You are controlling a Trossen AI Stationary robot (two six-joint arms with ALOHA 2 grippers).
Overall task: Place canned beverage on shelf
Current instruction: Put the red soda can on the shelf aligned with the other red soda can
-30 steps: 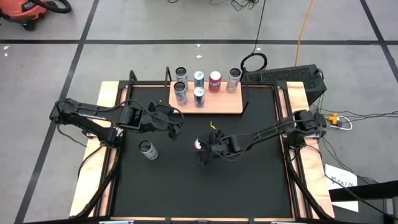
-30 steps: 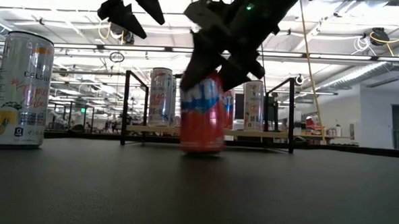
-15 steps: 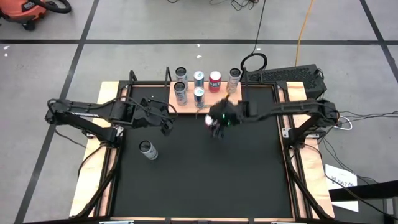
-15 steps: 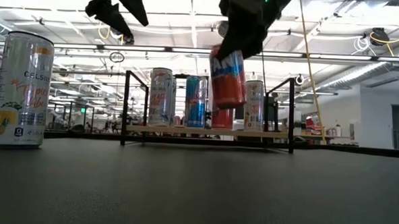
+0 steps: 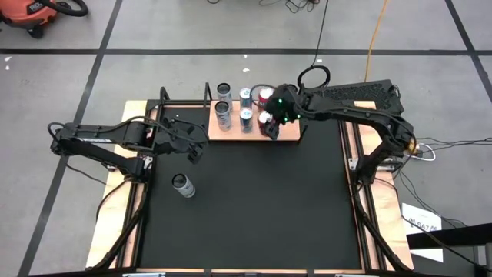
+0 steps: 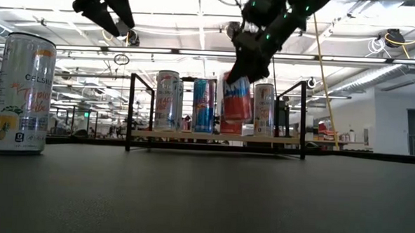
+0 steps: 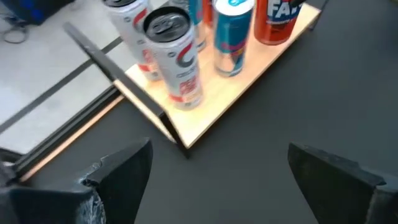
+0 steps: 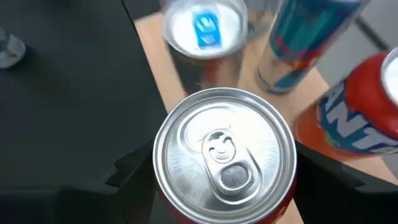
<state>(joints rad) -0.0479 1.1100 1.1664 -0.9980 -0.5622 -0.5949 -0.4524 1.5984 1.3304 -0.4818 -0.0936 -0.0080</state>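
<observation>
My right gripper (image 5: 270,123) clamps an orange can (image 8: 225,157) above the shelf (image 5: 288,137), over its front edge just right of the middle. My left gripper (image 7: 217,180) hangs spread wide, left of the shelf.

Grey floor (image 5: 192,38) crossed by dark lines. Orange shop vacuum (image 5: 31,11) at the far left corner, orange cable (image 5: 374,35) trailing over the floor, white paper (image 5: 421,219) lying right of the black worktop (image 5: 254,215) with wooden side strips. In the low view, long ceiling strip lights (image 6: 176,20), white pipes and beams, cluttered workbenches (image 6: 88,129) far behind.
</observation>
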